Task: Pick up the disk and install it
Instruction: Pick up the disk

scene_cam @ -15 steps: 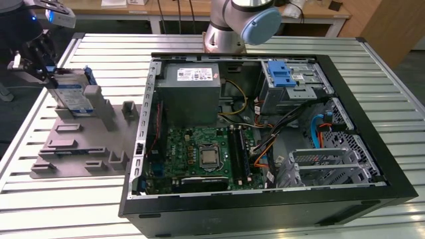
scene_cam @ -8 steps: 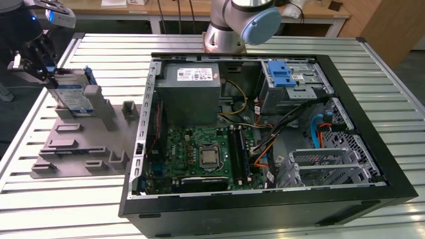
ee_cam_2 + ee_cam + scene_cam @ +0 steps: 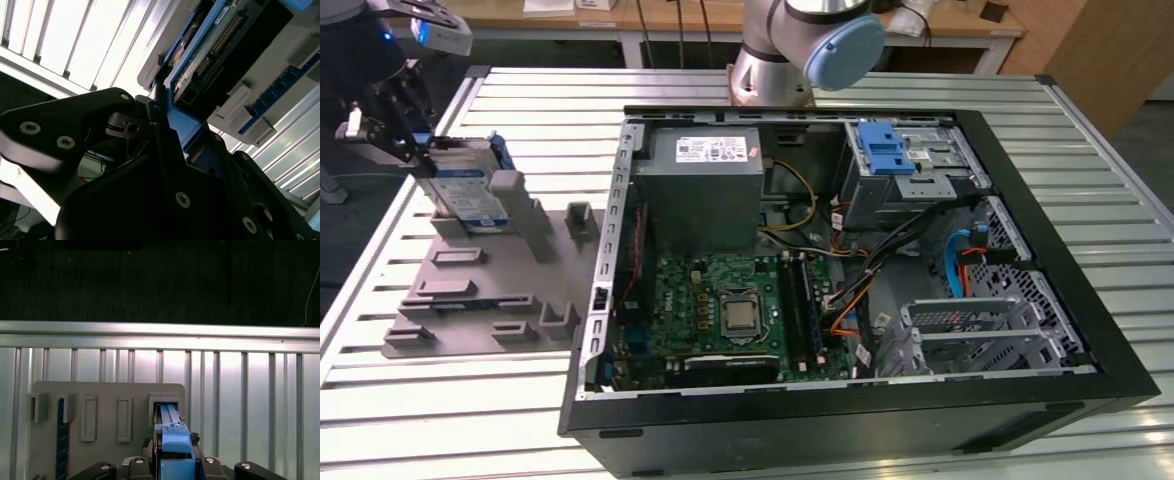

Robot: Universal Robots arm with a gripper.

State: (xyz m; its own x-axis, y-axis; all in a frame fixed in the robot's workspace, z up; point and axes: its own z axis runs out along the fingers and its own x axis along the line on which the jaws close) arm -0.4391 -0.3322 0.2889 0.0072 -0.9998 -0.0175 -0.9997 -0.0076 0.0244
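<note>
Blue plastic frames the disk (image 3: 470, 195), and the claw (image 3: 414, 155) is clenched on this frame at the upper end. The disk stands upright at the grey holder (image 3: 480, 290) on the slatted metal surface (image 3: 454, 420), at the exterior view's left, well apart from the drive bay (image 3: 901, 160) of the open computer case (image 3: 854, 400). I judge that step 1, the grasp, is done. The lower end seems to sit in the holder's slot, so the lifting and the installing are left.

One disk (image 3: 470, 195), one pincer (image 3: 416, 150), one computer case (image 3: 854, 428), one holder (image 3: 467, 300).
</note>
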